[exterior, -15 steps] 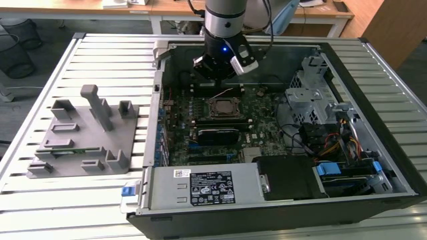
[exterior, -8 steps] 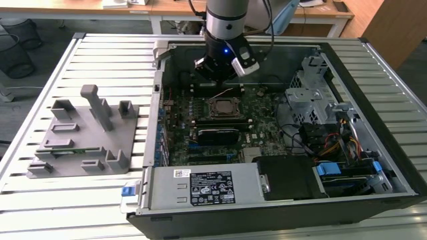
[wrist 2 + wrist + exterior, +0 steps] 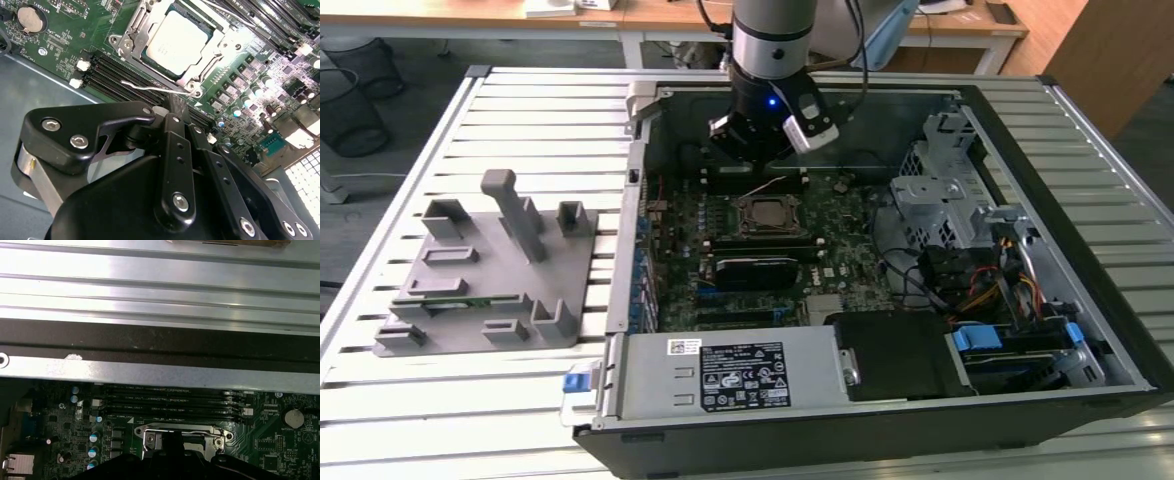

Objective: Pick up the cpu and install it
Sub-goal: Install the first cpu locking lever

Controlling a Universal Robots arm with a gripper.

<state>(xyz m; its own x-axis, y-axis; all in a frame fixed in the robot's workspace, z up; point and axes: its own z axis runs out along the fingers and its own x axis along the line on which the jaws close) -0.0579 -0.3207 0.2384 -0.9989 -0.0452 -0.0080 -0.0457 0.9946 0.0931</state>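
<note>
**Ana:** Slatted metal counter (image 3: 520,110) under everything, wooden desks behind it. Starting at the exterior view's left, a grey plastic fixture tray (image 3: 487,275) sits near the counter's left edge, its posts upright.

**Ben:** Moving right, the open computer case (image 3: 881,260) takes up the counter's middle and right side, with the green motherboard (image 3: 761,250) lying flat inside. Where's the cpu?

**Ana:** Seated in the socket (image 3: 767,216) at the middle of the board. In the second wrist view the cpu (image 3: 180,41) shows its silver top, framed by the socket's metal bracket (image 3: 131,37), and a thin wire lever (image 3: 155,89) runs along the socket's edge beside the memory slots (image 3: 120,72).

**Ben:** And the arm?

**Ana:** It hangs over the board toward the case's far wall, the tool (image 3: 758,150) just beyond the socket and not touching the cpu. In the second wrist view the tool (image 3: 179,107) looks to have its black fingers (image 3: 175,150) drawn together, nothing clamped between them, tips close to that lever.

**Ben:** Further right?

**Ana:** A metal drive cage (image 3: 947,190), bundled cables (image 3: 987,285), and the power supply (image 3: 720,370) along the case's near edge.
</note>
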